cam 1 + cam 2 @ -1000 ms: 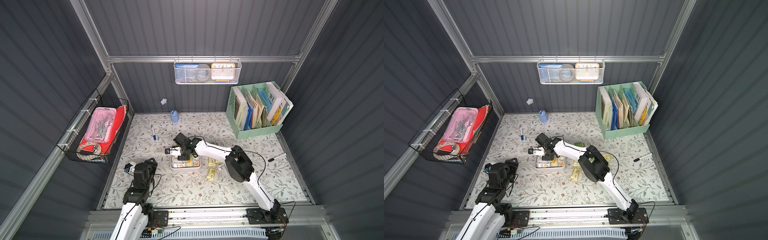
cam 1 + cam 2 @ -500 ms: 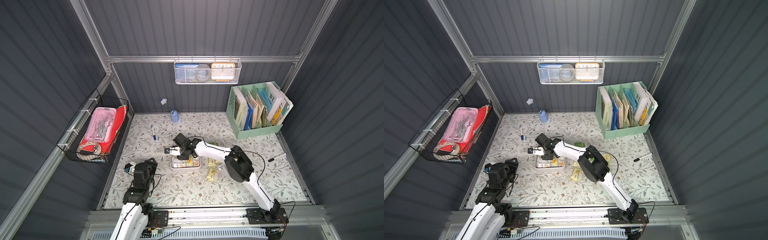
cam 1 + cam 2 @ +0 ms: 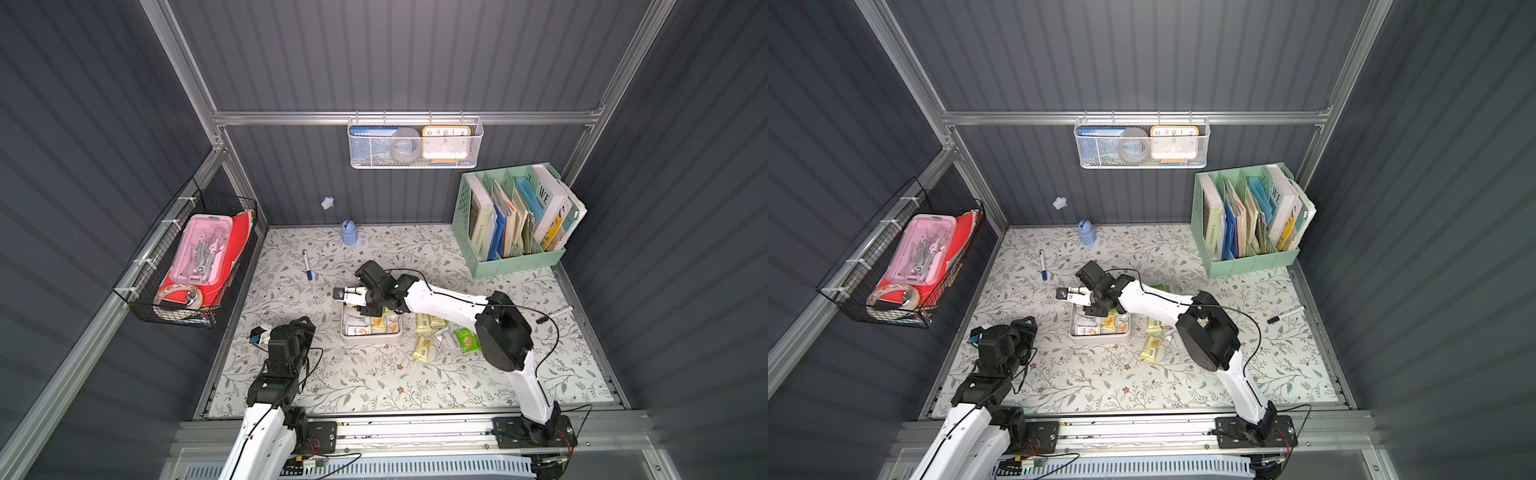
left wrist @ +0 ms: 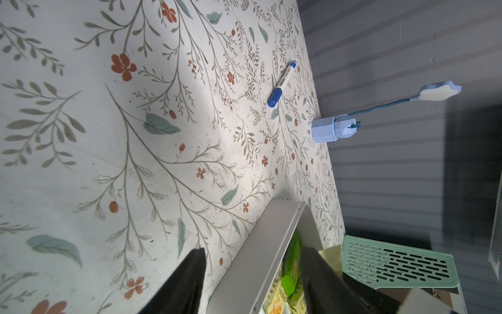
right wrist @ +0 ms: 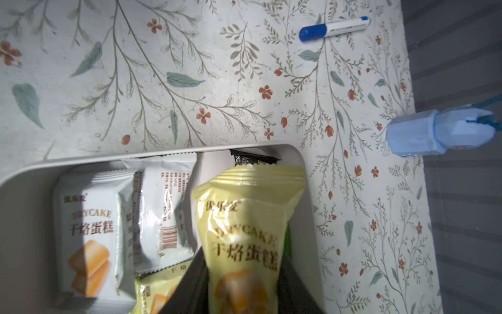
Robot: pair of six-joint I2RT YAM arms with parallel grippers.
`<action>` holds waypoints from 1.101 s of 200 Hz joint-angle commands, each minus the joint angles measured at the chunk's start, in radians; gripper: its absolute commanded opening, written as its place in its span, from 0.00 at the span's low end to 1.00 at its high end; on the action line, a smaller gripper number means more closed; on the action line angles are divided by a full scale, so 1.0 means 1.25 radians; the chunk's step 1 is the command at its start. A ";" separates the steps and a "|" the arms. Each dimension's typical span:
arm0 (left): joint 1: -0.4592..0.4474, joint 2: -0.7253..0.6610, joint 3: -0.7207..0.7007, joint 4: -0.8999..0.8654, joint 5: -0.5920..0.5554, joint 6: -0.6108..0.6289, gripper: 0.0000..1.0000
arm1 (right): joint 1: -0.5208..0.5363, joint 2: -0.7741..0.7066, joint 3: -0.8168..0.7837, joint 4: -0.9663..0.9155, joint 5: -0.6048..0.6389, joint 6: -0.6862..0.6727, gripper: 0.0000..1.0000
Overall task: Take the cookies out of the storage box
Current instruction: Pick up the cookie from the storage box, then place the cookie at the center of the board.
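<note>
1. I noted the right arm's base at the near edge toward the right corner. Its upper link rose to a bulky elbow (image 3: 1204,336), and the white forearm ran left across the surface to the storage box (image 3: 371,342). The wrist was bent so the right gripper (image 5: 243,274) pointed down into the box's far-left corner.
2. Its fingers were clamped on a pale yellow packet (image 5: 244,217), one dark finger on each side. The packet's free end lay over a black packet (image 5: 252,159) against the corner wall.
3. The left arm was folded up near the left edge, well apart from the box. I saw the left gripper (image 4: 254,251) with its fingers spread and nothing between them.
4. The box sat near the middle of the surface. The cookies (image 3: 376,325) partly filled it, and white packets (image 5: 95,231) lay just beside the held one.
5. Loose packets (image 3: 423,348), yellow and green, lay just right of the box under the forearm. The elbow hid some of them in a top view.
6. Around these were a blue-capped marker (image 3: 306,266) toward the far-left corner and a blue lamp (image 3: 349,235) at the far edge. A mint file holder (image 3: 515,257) stood in the far-right corner, and a black marker (image 3: 555,313) lay by the right edge.
</note>
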 commanded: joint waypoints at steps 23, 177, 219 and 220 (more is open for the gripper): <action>0.004 0.029 -0.007 0.052 0.030 0.010 0.61 | -0.006 -0.152 -0.150 0.099 -0.025 0.155 0.31; 0.003 0.153 0.014 0.157 0.118 0.075 0.61 | -0.365 -0.312 -0.456 -0.008 0.125 0.824 0.23; 0.004 0.254 0.011 0.235 0.170 0.092 0.61 | -0.411 -0.246 -0.427 -0.029 0.114 0.829 0.24; 0.004 0.255 0.011 0.236 0.172 0.092 0.61 | -0.411 -0.245 -0.426 -0.029 0.114 0.829 0.24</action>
